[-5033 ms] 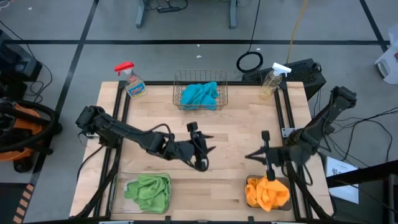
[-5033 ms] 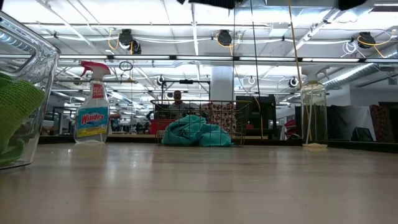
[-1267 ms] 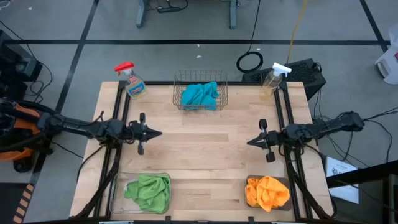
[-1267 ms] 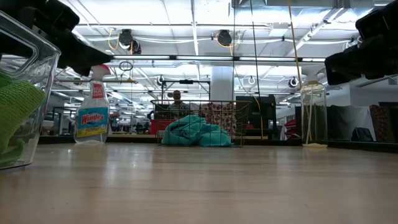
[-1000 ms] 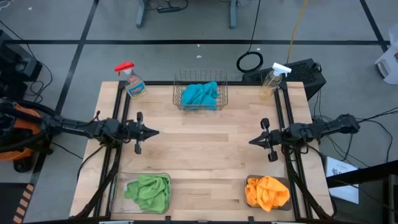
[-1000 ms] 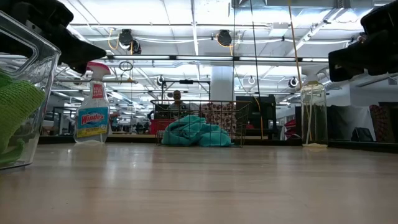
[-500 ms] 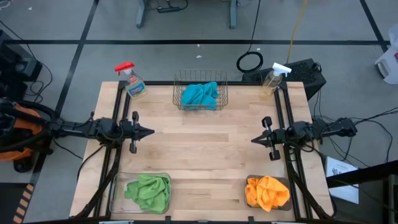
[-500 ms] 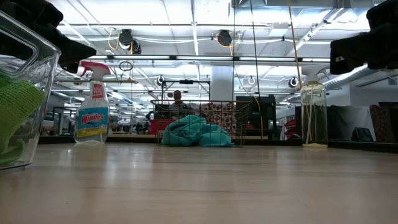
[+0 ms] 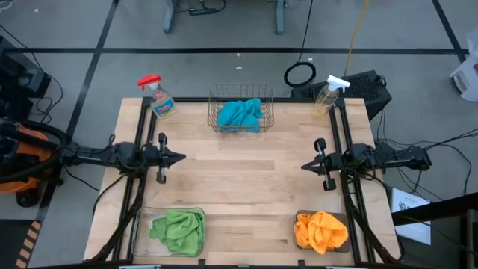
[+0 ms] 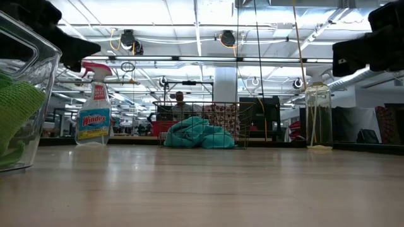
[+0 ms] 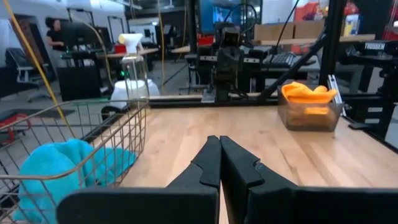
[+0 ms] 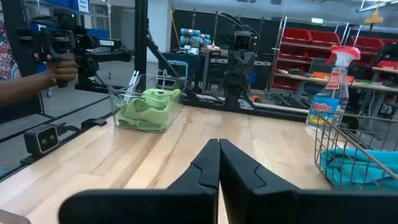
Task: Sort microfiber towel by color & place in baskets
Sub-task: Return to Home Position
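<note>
Teal-blue towels (image 9: 240,114) lie in the copper wire basket (image 9: 240,95) at the table's far middle. Green towels (image 9: 179,229) fill the clear bin (image 9: 137,224) at the near left. Orange towels (image 9: 321,231) lie in the dark bin (image 9: 300,217) at the near right. My left gripper (image 9: 181,158) is shut and holds nothing, level above the table's left side, pointing right. My right gripper (image 9: 303,166) is shut and holds nothing, level above the right side, pointing left. Both shut finger pairs show in the wrist views: left gripper (image 11: 219,163), right gripper (image 12: 219,163).
A red-capped spray bottle (image 9: 158,97) stands at the far left corner and a white-capped one (image 9: 326,96) at the far right. Bare wood (image 9: 243,179) lies between the two grippers. A person's hand with a device (image 12: 59,59) shows beyond the table.
My left gripper has drawn back a little toward the table's left edge, now shut and level. My right gripper has turned slightly and stayed nearly in place. The towels have not moved.
</note>
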You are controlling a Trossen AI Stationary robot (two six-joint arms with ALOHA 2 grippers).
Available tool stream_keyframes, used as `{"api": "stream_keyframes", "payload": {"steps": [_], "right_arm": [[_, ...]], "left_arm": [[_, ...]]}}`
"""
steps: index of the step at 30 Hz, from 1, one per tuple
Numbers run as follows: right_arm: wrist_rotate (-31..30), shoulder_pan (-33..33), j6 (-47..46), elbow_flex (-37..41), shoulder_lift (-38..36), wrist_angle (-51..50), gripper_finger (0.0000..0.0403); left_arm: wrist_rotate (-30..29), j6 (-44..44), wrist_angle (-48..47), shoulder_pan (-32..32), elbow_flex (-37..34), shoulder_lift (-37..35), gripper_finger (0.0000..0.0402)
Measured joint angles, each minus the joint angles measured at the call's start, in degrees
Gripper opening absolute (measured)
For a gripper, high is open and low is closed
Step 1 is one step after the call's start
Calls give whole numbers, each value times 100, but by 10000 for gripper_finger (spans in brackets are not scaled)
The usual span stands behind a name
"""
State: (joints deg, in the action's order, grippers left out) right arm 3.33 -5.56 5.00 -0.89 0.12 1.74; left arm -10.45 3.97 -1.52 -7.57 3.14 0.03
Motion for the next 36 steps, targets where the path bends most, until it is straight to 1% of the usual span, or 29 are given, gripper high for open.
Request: {"api": "stream_keyframes", "payload": {"steps": [3, 5, 7, 12, 16, 20, 26, 34, 36], "right_arm": [[2, -2, -34, 0, 5, -29, 0], [2, -2, -58, 0, 5, -37, 0], [27, -2, -40, 0, 5, -36, 0], [112, 2, 123, 0, 0, -22, 0], [109, 1, 130, 0, 0, -22, 0], [107, 2, 152, 0, 0, -25, 0], [106, 2, 189, 0, 2, -27, 0], [99, 2, 128, 0, 2, -29, 0], [-7, 0, 128, 0, 5, -40, 0]], "left_arm": [[42, -16, 380, 0, -261, 0, 4], [198, -20, 420, 6, -269, 20, 4], [305, 4, 402, 4, -271, -1, 4], [318, 351, 378, 13, -271, 0, 4], [355, 437, 362, 110, -272, 0, 4], [616, 503, 302, 322, -273, -2, 4], [1086, 406, 223, 630, -273, -2, 4], [1224, 387, 219, 719, -278, -1, 4], [1236, 385, 219, 719, -278, -1, 4]]}}
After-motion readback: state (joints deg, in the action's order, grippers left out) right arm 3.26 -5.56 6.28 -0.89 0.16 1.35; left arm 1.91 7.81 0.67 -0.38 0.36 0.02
